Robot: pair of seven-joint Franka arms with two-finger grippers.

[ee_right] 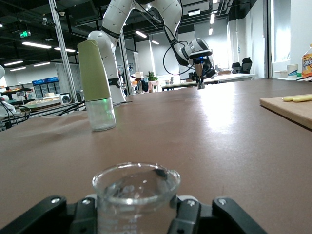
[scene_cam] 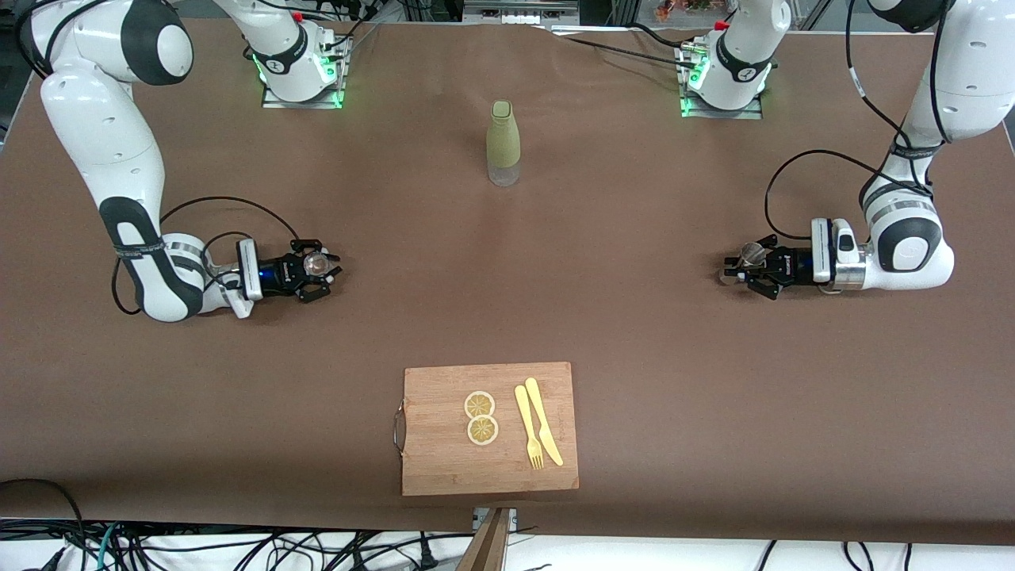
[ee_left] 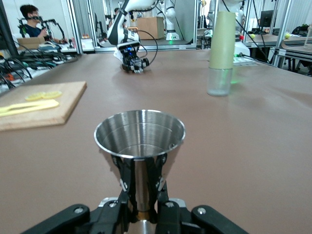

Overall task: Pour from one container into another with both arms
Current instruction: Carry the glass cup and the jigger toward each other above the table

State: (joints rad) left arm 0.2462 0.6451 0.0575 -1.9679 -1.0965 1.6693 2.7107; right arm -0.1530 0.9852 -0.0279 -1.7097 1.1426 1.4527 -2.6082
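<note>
My left gripper (scene_cam: 747,268) (ee_left: 141,176) is low over the table at the left arm's end. It is shut on the narrow waist of a steel measuring cup (scene_cam: 748,254) (ee_left: 140,134), which stands upright with its mouth open upward. At the right arm's end, my right gripper (scene_cam: 320,270) (ee_right: 134,210) is just as low. It is shut on a clear glass beaker (scene_cam: 317,262) (ee_right: 134,187), also upright. I cannot tell what either container holds. The two grippers are far apart.
A tall green bottle with a clear base (scene_cam: 503,143) (ee_left: 222,46) (ee_right: 96,85) stands mid-table near the bases. A wooden cutting board (scene_cam: 444,468) lies close to the front camera, with two lemon slices (scene_cam: 480,417) and a yellow fork and knife (scene_cam: 538,432) on it.
</note>
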